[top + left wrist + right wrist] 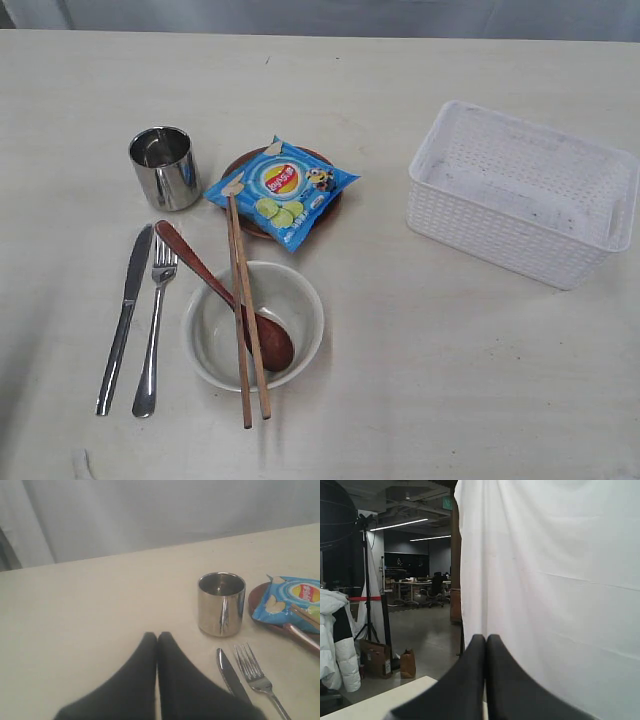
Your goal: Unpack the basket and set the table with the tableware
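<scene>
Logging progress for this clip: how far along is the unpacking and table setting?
Done: basket looks empty; cup, knife, fork, plate and bowl sit on the table, spoon in the bowl, chopsticks across it. In hand: nothing; left fingers and right fingers are shut. Left: seemingly nothing.

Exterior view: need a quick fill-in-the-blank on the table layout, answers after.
1. The bag lies on the ____.
2. The spoon has its head inside the ____.
3. Right beside the knife lies the ____.
4. The basket is white and ____.
Missing words: plate; bowl; fork; empty.
</scene>
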